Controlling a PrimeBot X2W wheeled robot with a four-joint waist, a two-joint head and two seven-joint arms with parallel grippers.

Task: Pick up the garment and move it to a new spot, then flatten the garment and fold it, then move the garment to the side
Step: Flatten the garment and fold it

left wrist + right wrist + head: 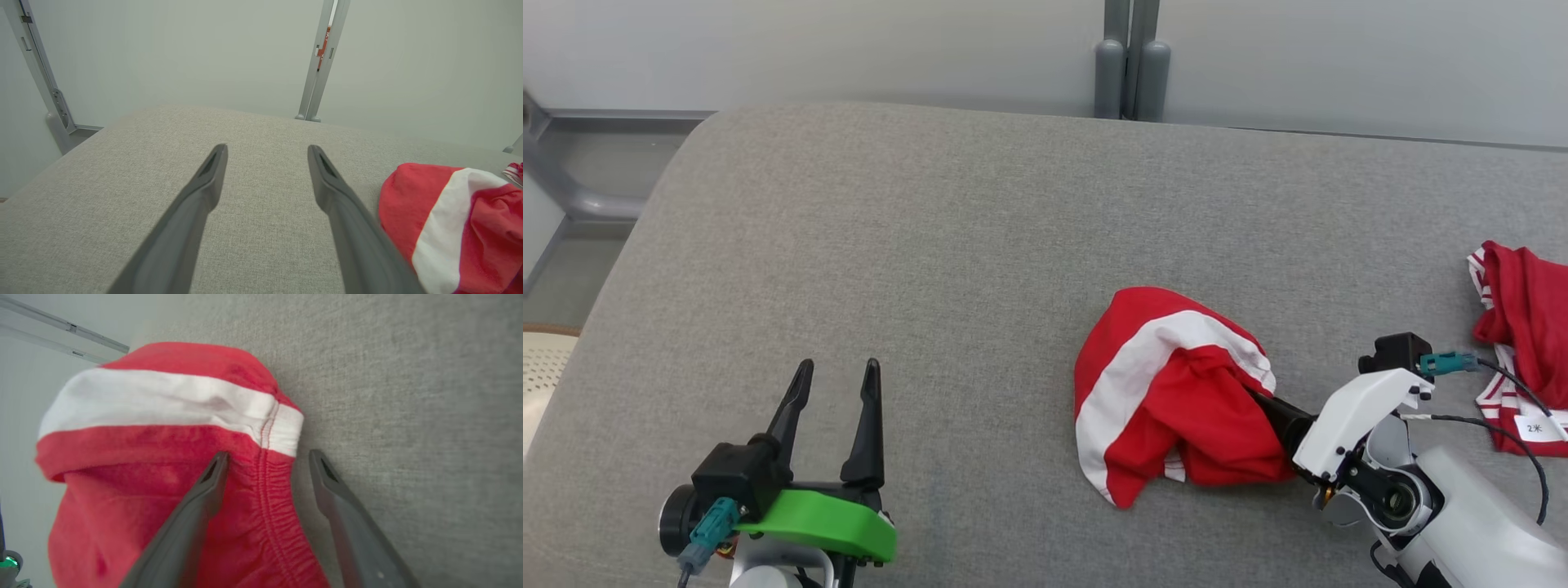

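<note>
The garment [1168,392] is a crumpled red piece with a broad white stripe, lying on the grey cushioned surface [931,245] right of centre. My right gripper [1286,418] reaches into its right edge, fingertips under the cloth. In the right wrist view the right gripper [267,455] stands open, and the garment's [163,396] gathered red hem runs loose between the fingers, not pinched. My left gripper [839,367] is open at the lower left, well apart from the cloth. In the left wrist view the left gripper [267,149] has bare cushion between its fingers and the garment [449,220] to its right.
A second red-and-white garment [1523,327] with a white label [1535,427] lies at the right edge. The surface rounds off at its left corner, with a pale perforated object [543,359] beyond it. Grey posts [1131,73] stand against the wall behind.
</note>
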